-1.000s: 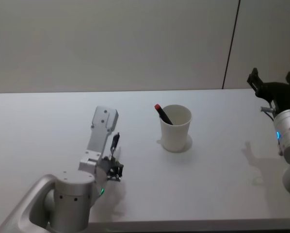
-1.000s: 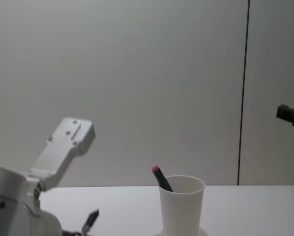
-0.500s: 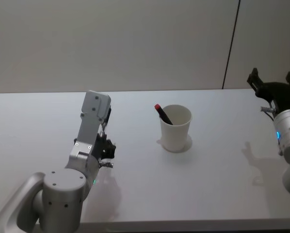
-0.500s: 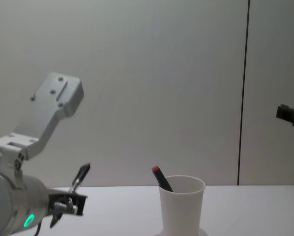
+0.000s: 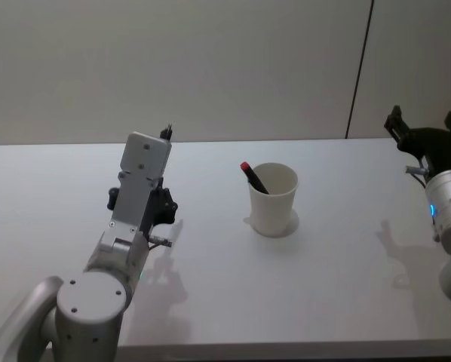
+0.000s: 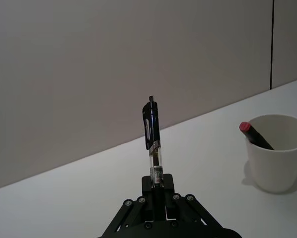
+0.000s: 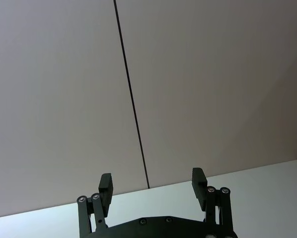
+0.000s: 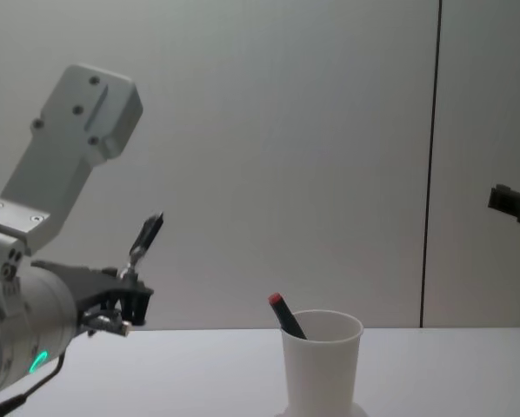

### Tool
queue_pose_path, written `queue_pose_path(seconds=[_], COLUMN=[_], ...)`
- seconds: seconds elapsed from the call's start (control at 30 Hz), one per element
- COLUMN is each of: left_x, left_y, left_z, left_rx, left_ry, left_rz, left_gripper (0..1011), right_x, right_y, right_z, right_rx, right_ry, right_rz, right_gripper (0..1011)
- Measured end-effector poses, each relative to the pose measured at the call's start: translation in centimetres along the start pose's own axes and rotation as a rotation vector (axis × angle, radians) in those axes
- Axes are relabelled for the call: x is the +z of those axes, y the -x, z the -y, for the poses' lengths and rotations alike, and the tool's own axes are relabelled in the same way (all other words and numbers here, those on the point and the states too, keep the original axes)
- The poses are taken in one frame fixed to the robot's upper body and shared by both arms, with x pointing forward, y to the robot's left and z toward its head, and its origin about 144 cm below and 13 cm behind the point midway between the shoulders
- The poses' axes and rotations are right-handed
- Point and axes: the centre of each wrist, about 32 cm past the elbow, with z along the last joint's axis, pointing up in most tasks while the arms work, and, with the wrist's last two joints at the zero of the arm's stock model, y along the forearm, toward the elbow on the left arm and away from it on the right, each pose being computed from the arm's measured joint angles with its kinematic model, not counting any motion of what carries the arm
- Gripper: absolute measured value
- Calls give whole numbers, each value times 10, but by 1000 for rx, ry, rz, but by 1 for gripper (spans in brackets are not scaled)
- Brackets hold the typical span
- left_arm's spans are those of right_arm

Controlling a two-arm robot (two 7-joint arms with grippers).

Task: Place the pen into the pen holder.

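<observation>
Black clip pen [image 6: 151,126] is clamped by its lower end in the closed left gripper [image 6: 157,187], probably so its free length can enter the white tapered paper cup [image 6: 275,163] well to that gripper's right; the right gripper [image 7: 152,178] idles, jaws apart.

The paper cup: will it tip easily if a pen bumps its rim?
Probably: the cup looks thin and light. Its base is narrower than its rim, so it may tip. The red-capped pen leaning inside likely adds little weight.
</observation>
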Motion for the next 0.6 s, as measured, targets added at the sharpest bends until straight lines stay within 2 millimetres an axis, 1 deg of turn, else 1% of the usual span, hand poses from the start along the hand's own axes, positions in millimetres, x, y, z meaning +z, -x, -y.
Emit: queue_pose_path(seconds=[0.37,0.6], left_x=[-5,-8], left_y=[2,6], left_z=[-2,-1], left_rx=[13,31], left_ry=[172,268], left_rz=[77,170], left_gripper=[137,137], right_x=[0,0], right_y=[0,0], right_z=[0,0], right_rx=[0,0], right_ry=[0,0], right_rz=[0,0], right_gripper=[1002,1002])
